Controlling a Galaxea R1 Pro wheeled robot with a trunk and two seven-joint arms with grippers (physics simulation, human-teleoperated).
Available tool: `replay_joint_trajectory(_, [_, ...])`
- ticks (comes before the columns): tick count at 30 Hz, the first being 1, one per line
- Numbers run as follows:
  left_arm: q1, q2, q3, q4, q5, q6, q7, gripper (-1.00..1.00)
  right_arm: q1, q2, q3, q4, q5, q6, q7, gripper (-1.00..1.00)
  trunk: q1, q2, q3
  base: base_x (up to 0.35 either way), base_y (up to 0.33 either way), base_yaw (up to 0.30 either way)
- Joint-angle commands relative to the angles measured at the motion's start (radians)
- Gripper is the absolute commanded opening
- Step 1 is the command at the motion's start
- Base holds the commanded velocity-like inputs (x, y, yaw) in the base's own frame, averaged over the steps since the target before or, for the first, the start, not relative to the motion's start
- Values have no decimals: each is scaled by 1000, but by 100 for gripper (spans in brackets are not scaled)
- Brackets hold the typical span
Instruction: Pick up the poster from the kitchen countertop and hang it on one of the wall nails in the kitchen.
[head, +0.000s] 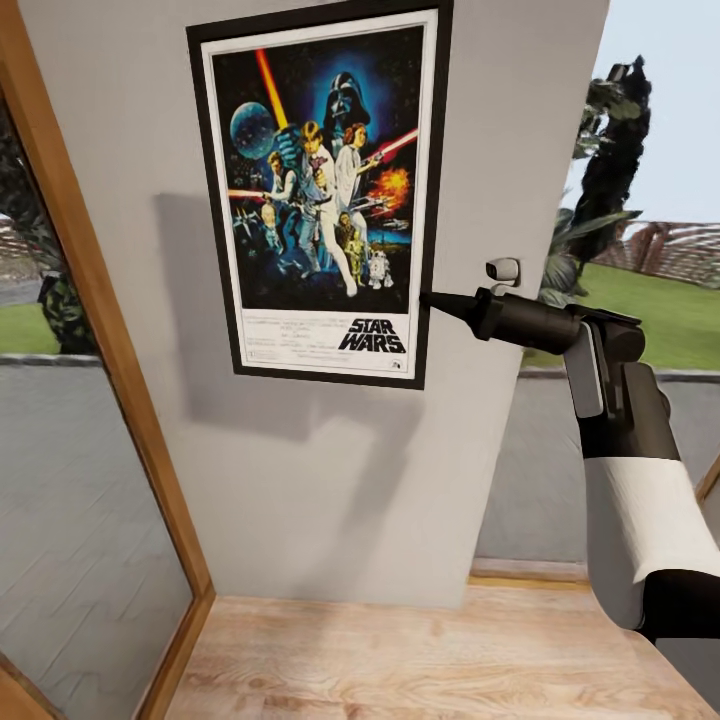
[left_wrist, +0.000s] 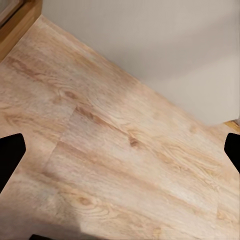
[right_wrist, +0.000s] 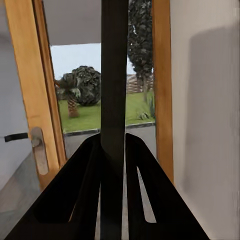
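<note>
In front of a plain light-grey wall panel (head: 330, 480), the poster (head: 320, 190) stands upright and slightly tilted, its black frame clear of the surface, while the robot's right tool (head: 432, 300) pinches the frame's right edge low down, near the "STAR WARS" lettering. Seen from the right wrist, the two dark fingers (right_wrist: 85, 195) are clenched on a thin black strip, the poster's edge (right_wrist: 114, 75), which runs straight up between them; beyond it lie a wooden door frame (right_wrist: 35, 90), a lawn and trees. A small white fitting (head: 502, 269) sits on the panel's edge just above the right arm.

From the left wrist, the left tool (left_wrist: 120, 150) points down at a pale wooden floor (left_wrist: 110, 150), its two dark fingertips (left_wrist: 10, 155) spread wide at the frame's sides with nothing between them.

The step in hand appears to be carrying the poster, before the hanging: the poster is off the counter and held in mid-air in front of the wall. No nail can be made out; one may sit hidden behind the frame. The next move likely calls for keeping the right tool's grip and carrying the poster onward without dragging the frame. Released too early, the poster could drop to the floor.
</note>
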Motion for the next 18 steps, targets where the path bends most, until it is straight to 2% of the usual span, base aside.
replay_joint_trajectory(1, [-1,0,-8,0,6,-6,-1,100,-1,0,0,1,-6,10,3,-100,1,-2,-2,306,0,0])
replay_joint_trajectory(8, [-1,0,-8,0,6,-5,-1,100,-1,0,0,1,-6,10,3,-100,1,-2,-2,302,0,0])
replay_joint_trajectory(18, [-1,0,-8,0,6,-5,-1,100,0,0,1,2,-6,9,3,-100,1,-2,-2,33,0,0])
